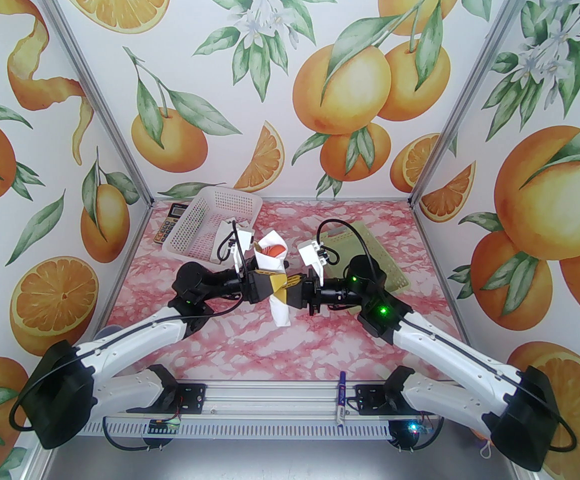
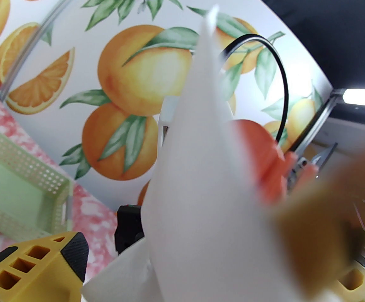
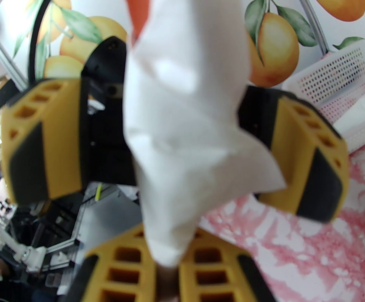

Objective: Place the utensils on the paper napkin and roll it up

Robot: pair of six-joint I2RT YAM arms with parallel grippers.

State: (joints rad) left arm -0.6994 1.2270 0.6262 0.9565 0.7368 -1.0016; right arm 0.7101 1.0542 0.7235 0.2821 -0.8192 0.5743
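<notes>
Above the pink-marbled desk [image 1: 249, 348], walled by orange-print panels [image 1: 345, 93], the rolled paper napkin [image 1: 279, 308] with the utensils [image 1: 273, 251] inside is clamped by the right gripper [image 3: 169, 260]. The left gripper [image 2: 198, 272] is spread wide either side of it.

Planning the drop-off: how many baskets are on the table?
2: a white basket at the back left, and a green basket at the back right.

The left arm [image 1: 134, 333] and right arm [image 1: 445, 353] are built of white links and black joints, with bulky black elbow housings and thin black cables looping alongside. Small green lights glow near the wrists. The fingers [image 3: 62, 121] are yellow with square cut-outs and black pads.
</notes>
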